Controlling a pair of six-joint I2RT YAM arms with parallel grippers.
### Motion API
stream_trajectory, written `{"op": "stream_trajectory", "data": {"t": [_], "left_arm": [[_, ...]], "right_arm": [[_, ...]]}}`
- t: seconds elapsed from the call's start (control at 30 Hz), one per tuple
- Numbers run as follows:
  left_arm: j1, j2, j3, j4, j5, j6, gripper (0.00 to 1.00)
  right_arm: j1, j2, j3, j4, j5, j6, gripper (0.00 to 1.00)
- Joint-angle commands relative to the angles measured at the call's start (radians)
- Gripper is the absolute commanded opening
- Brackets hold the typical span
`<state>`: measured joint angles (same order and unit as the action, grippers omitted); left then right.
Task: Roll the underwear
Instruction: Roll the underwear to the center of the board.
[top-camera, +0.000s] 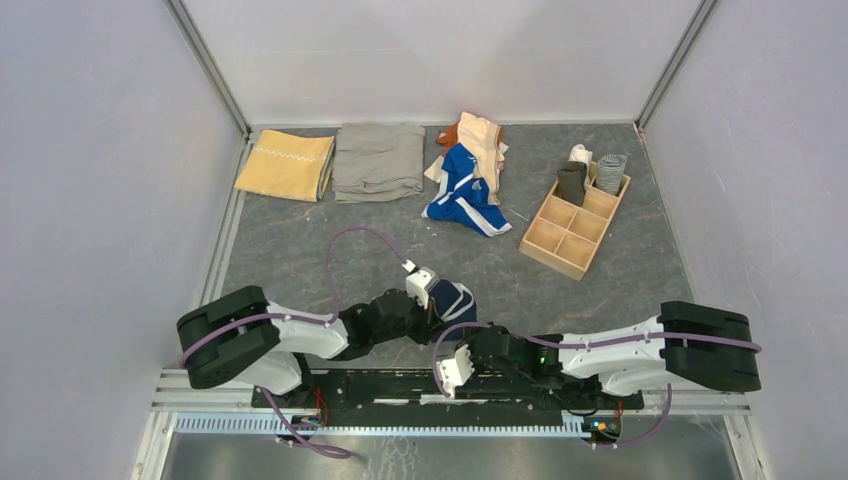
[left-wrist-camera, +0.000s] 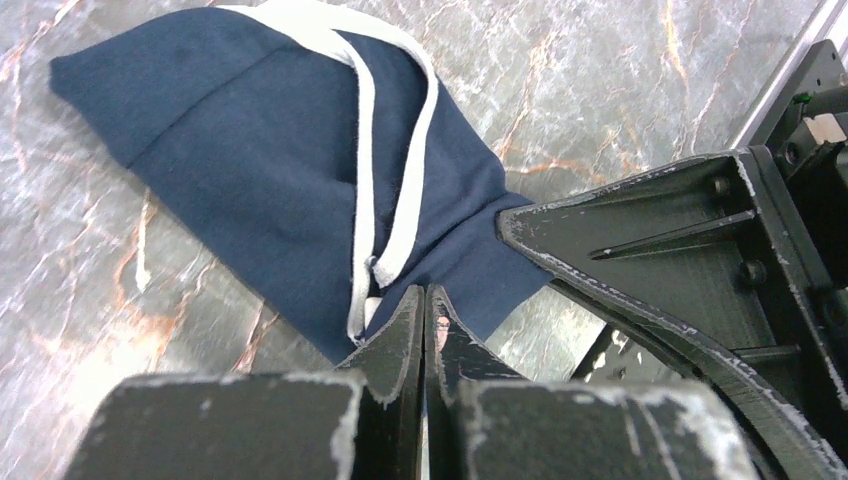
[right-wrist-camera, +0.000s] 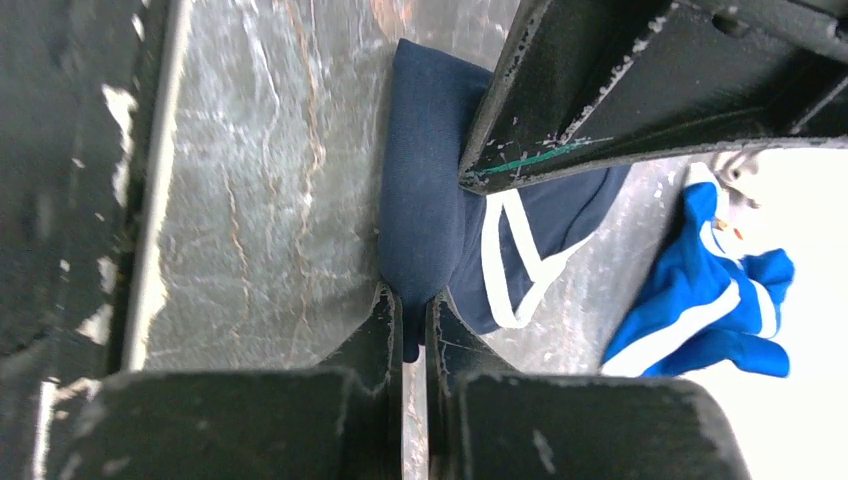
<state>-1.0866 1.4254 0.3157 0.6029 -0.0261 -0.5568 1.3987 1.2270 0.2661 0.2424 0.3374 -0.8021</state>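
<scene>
Between the claws: navy briefs (top-camera: 455, 300) with white trim, bunched on the table (top-camera: 620, 290).
Left claw (left-wrist-camera: 426, 292): fingers pressed together, pinching the navy briefs' edge beside the white trim; the cloth spreads ahead of the tips and to their left.
Right claw (right-wrist-camera: 412, 300): fingers together, clamped on a fold of the same briefs; the cloth runs straight ahead of the tips.
Claw to claw: close, with the left claw over the cloth just ahead of the right claw's tips.
Beyond the right claw: blue briefs (right-wrist-camera: 700, 290), well apart from the navy pair.
Far ahead of both claws: peach piece (top-camera: 483, 140) touching the blue briefs; a tray (top-camera: 575, 225) to their right with rolled pieces (top-camera: 572, 183) in its far compartments.
Far ahead, left: yellow cloth (top-camera: 287, 163) just beside grey cloth (top-camera: 378, 160), both folded flat.
</scene>
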Motion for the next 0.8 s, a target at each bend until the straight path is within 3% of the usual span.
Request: {"op": "stream_trajectory", "data": {"t": [0.0, 0.2, 0.47, 0.77], "left_arm": [[0.016, -0.08, -0.059, -0.174, -0.074, -0.033, 0.02], [0.017, -0.241, -0.076, -0.29, -0.175, -0.076, 0.02], [0.017, -0.609, -0.061, -0.588, -0.409, -0.141, 0.02], [0.017, -0.839, -0.09, -0.688, -0.386, -0.127, 0.02]], "right_arm": [[-0.002, 0.018, 0.053, -0.102, -0.144, 0.158, 0.0], [0.001, 0.027, 0.115, -0.138, -0.269, 0.239, 0.0], [-0.043, 0.128, 0.221, -0.208, -0.457, 0.376, 0.0], [-0.172, 0.226, 0.318, -0.207, -0.709, 0.596, 0.0]]}}
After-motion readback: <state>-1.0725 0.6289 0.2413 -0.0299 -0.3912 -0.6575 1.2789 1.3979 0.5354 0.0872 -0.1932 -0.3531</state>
